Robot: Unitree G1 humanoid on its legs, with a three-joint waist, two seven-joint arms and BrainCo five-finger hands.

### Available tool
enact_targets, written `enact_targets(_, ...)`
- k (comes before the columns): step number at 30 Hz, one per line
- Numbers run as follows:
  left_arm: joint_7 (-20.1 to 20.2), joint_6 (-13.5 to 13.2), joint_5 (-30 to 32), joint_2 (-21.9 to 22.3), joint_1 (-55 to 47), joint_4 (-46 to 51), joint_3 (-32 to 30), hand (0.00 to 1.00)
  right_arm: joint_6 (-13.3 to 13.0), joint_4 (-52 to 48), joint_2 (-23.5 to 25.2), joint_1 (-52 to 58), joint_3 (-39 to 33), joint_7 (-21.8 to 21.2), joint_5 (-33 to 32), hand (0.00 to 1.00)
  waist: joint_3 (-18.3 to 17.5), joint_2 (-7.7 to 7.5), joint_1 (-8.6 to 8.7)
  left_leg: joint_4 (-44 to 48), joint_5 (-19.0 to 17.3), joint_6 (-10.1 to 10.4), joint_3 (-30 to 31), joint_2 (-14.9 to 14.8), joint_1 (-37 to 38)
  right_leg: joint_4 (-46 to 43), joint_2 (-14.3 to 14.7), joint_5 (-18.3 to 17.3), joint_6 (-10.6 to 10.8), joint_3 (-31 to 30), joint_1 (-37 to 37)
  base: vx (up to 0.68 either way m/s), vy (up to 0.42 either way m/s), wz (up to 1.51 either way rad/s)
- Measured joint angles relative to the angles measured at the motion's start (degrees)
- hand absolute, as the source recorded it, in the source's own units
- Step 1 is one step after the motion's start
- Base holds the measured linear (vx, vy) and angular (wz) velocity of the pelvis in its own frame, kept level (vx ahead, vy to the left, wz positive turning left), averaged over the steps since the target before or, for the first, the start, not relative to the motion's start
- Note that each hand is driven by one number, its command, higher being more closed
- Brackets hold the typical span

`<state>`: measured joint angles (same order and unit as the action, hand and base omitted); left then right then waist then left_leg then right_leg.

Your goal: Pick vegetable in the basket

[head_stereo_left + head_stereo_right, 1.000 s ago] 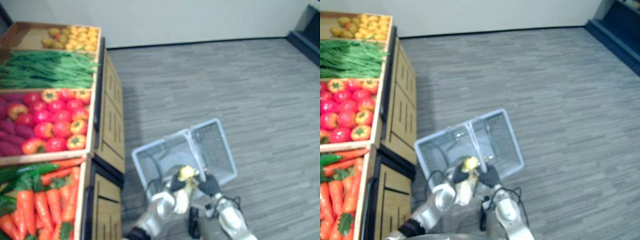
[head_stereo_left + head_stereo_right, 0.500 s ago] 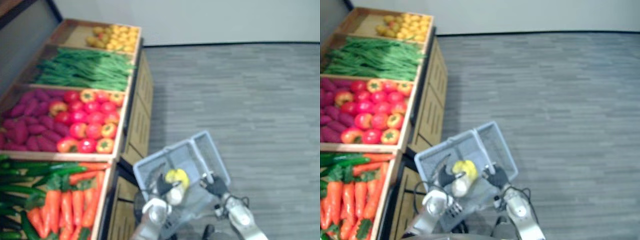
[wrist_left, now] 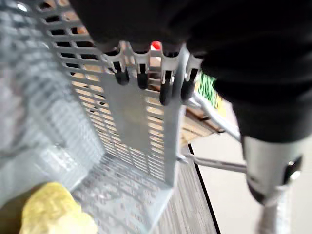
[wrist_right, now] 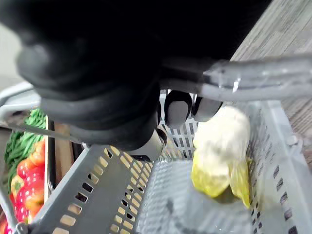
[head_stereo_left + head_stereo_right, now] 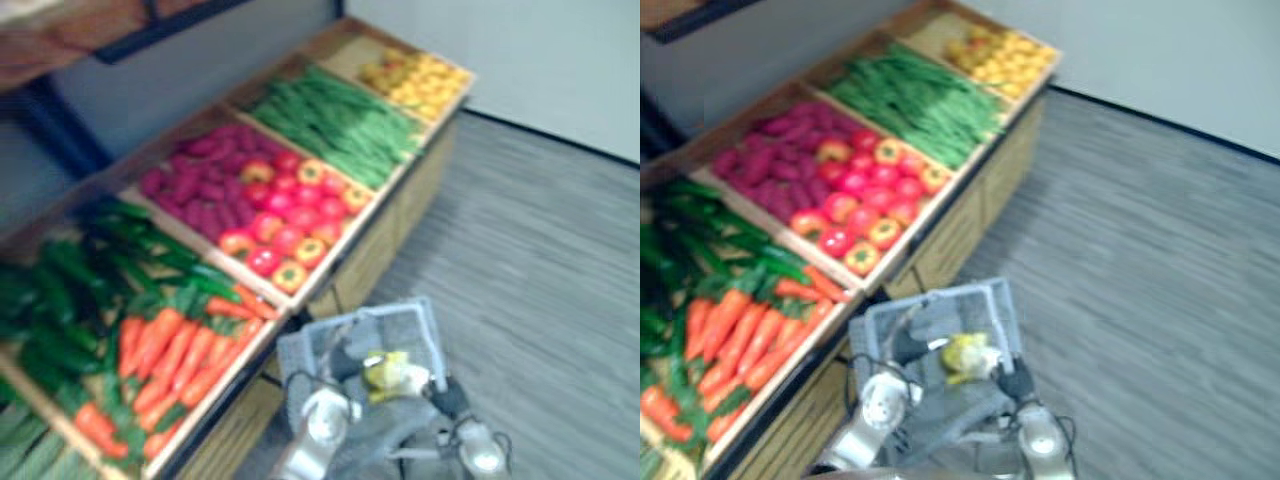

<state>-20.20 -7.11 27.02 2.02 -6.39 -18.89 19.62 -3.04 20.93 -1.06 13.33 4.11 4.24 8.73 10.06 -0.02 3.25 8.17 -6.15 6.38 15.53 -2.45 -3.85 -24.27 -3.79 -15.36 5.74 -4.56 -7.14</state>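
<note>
Resting now inside the basket (image 5: 990, 300) near the right hand (image 4: 178, 108), the yellow vegetable (image 4: 219, 146) has left the left hand (image 3: 142, 78), whose fingers hang loose and empty; right hand grips the handle (image 4: 253, 78), so pick looks done.

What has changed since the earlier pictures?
The left hand let go of the yellow vegetable, which now lies in the grey basket; the hand hangs open at the basket's wall. The right hand still holds the basket handle. The produce shelf stayed; only the camera turned.
</note>
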Motion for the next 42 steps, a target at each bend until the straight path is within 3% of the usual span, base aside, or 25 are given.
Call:
enact_targets(2,0.75,-0.92,-2.21,-0.35,-0.63,2.42,-2.24,0.00,0.46,4.14,-0.32,-1.77,-2.55,1.05,0.11,1.00,0.04,0.35,-2.31,-0.26,3.92,1.30,1.84,-1.32,-1.48,-0.46,1.47,-0.39,-0.82,3.21,1.90,0.01,-0.274,1.83)
enact_targets(5,0.41,-1.11,-4.37,-1.55,-1.38,5.85,-7.58,0.00,1.68,10.07,-1.19,-4.87,-6.29,3.06,0.24,1.00,0.06,1.17,-3.07,-3.75,8.61,0.97,1.61,-2.52,-3.95,2.75,1.96,-0.16,-2.26,9.22,3.26,-0.05,-0.172,1.50)
enact_targets(6,0.37,-1.07,-4.47,-2.50,-1.74,5.96,-9.42,0.00,2.31,12.86,-2.21,-6.08,-8.35,3.52,0.23,1.00,0.16,1.28,-3.75,-4.67,9.09,0.08,-3.28,-3.26,-4.36,4.24,1.37,0.19,-2.94,11.97,3.72,-0.06,-0.069,1.36)
enact_targets(7,0.53,-0.54,-4.46,-3.37,-2.09,5.97,-10.60,0.00,3.15,14.98,-2.81,-6.57,-10.72,4.44,0.09,1.00,0.38,0.91,-3.26,-2.48,8.06,-1.65,-17.85,-3.35,-5.05,6.42,-0.66,0.53,-4.29,16.18,5.22,-0.05,-0.051,1.37)
enact_targets(8,0.59,-0.20,-4.46,-3.77,-2.13,6.10,-10.74,0.00,3.38,15.72,-2.85,-6.71,-12.15,5.20,-0.23,1.00,0.44,0.81,-3.09,-0.87,7.28,-2.83,-24.78,-3.72,-4.91,6.63,-1.57,0.57,-4.37,17.50,5.61,-0.05,-0.015,1.42)
enact_targets(9,0.88,0.10,-4.47,-3.74,-2.29,6.89,-11.01,0.00,4.02,16.87,-3.02,-7.15,-14.82,6.52,-0.30,1.00,0.45,0.80,-2.44,3.00,5.48,-5.44,-37.28,-5.36,-3.87,6.71,-2.90,0.59,-4.39,19.65,6.39,-0.03,0.021,1.01)
enact_targets(11,1.73,0.05,-4.49,-4.01,-2.21,8.20,-10.97,0.00,4.06,18.63,-3.78,-7.53,-16.44,7.70,-0.29,1.00,0.44,0.81,-1.67,7.12,1.79,-6.55,-44.45,-6.72,-2.77,6.68,-4.06,0.58,-4.39,22.47,7.48,-0.05,0.123,1.00)
enact_targets(13,3.16,-0.44,-5.15,-4.97,-1.64,9.05,-10.93,0.00,4.13,20.97,-4.62,-7.28,-18.99,7.92,-0.28,1.00,0.16,1.46,-1.74,7.84,-0.36,-7.13,-43.47,-6.34,-2.94,6.37,-4.50,0.56,-4.10,26.19,9.14,-0.07,0.205,0.92)
enact_targets(14,3.28,-0.40,-6.02,-5.54,-1.58,9.07,-10.99,0.00,4.21,21.35,-4.23,-7.18,-19.75,7.88,-0.29,1.00,0.25,1.01,-1.71,6.96,-0.10,-7.21,-42.16,-5.48,-2.81,6.55,-4.75,0.77,-3.75,26.73,9.60,-0.07,0.181,0.92)
enact_targets(16,4.76,-0.29,-6.70,-7.58,-1.78,9.12,-11.02,0.00,4.28,21.69,-2.30,-5.06,-23.22,7.90,-0.22,1.00,-0.61,-1.05,-1.53,-1.61,4.56,-8.24,-38.37,-0.20,-0.56,8.40,-6.52,0.95,-3.45,26.81,10.46,-0.05,0.195,1.06)
enact_targets(19,5.42,-0.21,-6.71,-9.59,-1.65,9.44,-11.41,0.00,4.33,22.03,-2.14,-4.80,-26.55,7.84,-0.19,1.00,-0.81,-0.49,-1.13,-12.90,10.46,-8.12,-33.84,3.93,2.18,9.54,-7.17,1.48,-2.46,26.80,10.52,-0.06,0.136,0.83)
enact_targets(21,5.51,-0.17,-6.71,-10.61,-1.59,10.09,-11.83,0.00,4.40,22.74,-1.94,-5.37,-27.85,7.82,-0.21,1.00,-0.78,-0.33,-0.68,-13.96,11.11,-7.82,-32.06,4.52,1.84,9.07,-7.03,1.59,-2.29,25.76,10.36,-0.06,0.052,0.60)
enact_targets(23,5.57,0.15,-6.71,-11.89,-1.45,12.10,-12.83,0.00,4.39,22.85,-1.63,-5.48,-28.61,7.85,-0.32,1.00,-0.80,-0.30,-0.20,-13.99,10.92,-8.05,-30.95,4.76,1.99,6.28,-5.78,1.60,-2.33,17.13,9.19,-0.04,0.028,0.42)
enact_targets(25,5.38,0.08,-6.72,-11.94,0.94,14.07,-14.04,0.00,4.44,22.87,-1.28,-5.70,-29.73,7.98,-0.53,1.00,-0.74,-0.50,-0.25,-14.00,10.94,-8.01,-31.29,4.85,1.93,7.28,-5.48,1.23,-2.12,14.49,9.47,-0.02,0.000,0.23)
enact_targets(27,4.65,0.04,-6.73,-12.40,2.09,15.33,-16.53,0.00,4.93,22.97,-1.10,-7.30,-29.51,7.95,-0.28,1.00,-0.59,-0.97,-0.46,-14.01,11.35,-7.51,-33.09,4.78,1.90,9.13,-5.89,-0.23,-0.51,13.24,9.66,-0.06,-0.043,-0.23)
enact_targets(31,3.57,0.13,-6.58,-13.33,4.95,15.37,-18.24,0.00,5.88,23.31,-1.10,-7.78,-29.49,8.54,-0.10,1.00,-0.67,-0.43,-0.24,-14.05,12.42,-7.10,-34.34,3.34,1.98,10.42,-4.88,0.26,0.13,13.11,9.81,-0.04,-0.064,-0.17)
enact_targets(37,0.73,1.76,-2.89,-17.80,13.94,14.29,-18.22,0.00,6.14,20.25,-1.24,-7.90,-25.10,9.08,1.26,1.00,0.10,-0.25,0.10,-14.03,13.59,-7.60,-38.29,0.97,0.62,14.10,-2.56,4.02,-0.44,9.83,8.40,0.05,-0.036,-0.33)
enact_targets(42,-1.13,3.93,2.43,-22.92,23.74,8.83,-16.56,0.00,5.62,14.16,-2.32,-7.86,-20.68,9.03,2.57,1.00,2.72,0.52,1.44,-13.70,14.33,-7.62,-40.10,0.30,-1.53,12.27,-2.05,4.16,-0.53,7.46,4.73,0.03,-0.013,-0.21)
